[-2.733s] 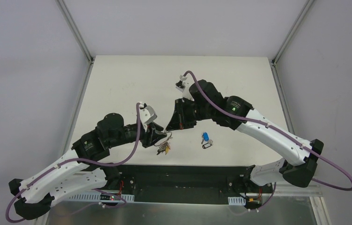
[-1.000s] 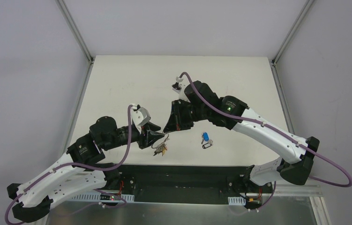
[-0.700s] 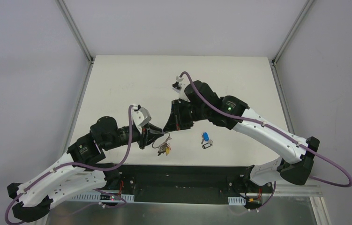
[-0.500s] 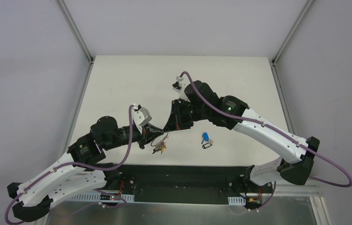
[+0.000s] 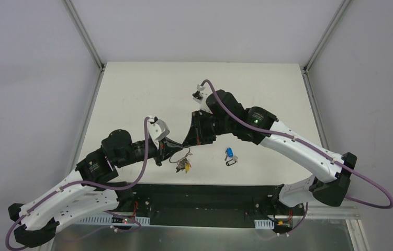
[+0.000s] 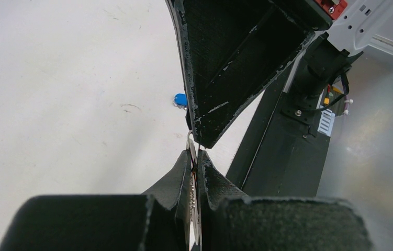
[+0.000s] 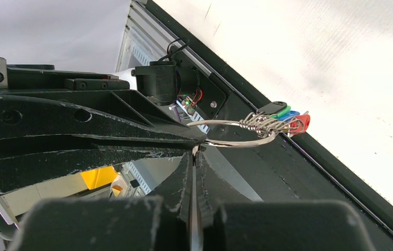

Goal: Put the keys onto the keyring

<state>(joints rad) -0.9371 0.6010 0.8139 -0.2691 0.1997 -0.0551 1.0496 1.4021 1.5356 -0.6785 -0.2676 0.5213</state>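
Observation:
The silver keyring (image 5: 182,155) hangs above the table's near middle, with a bunch of coloured-capped keys (image 5: 183,166) dangling from it. My left gripper (image 5: 172,151) is shut on the ring's left side; in the left wrist view the ring (image 6: 192,196) sits edge-on between the fingers of the left gripper (image 6: 194,157). My right gripper (image 5: 186,145) is shut on the ring's rim from above, tip to tip with the left. In the right wrist view the ring (image 7: 236,142) and its coloured keys (image 7: 283,119) reach out past the right gripper (image 7: 194,156). The blue-capped key (image 5: 229,152) and black-headed key (image 5: 231,161) lie together on the table, right of both grippers.
A black rail (image 5: 199,196) with the arm bases runs along the table's near edge, just below the hanging bunch. Metal frame posts (image 5: 84,36) stand at the back corners. The white table (image 5: 147,94) stretches behind the grippers.
My left gripper has closed on the keyring. The bunch of coloured keys swung slightly under the ring. The right arm has stayed in place.

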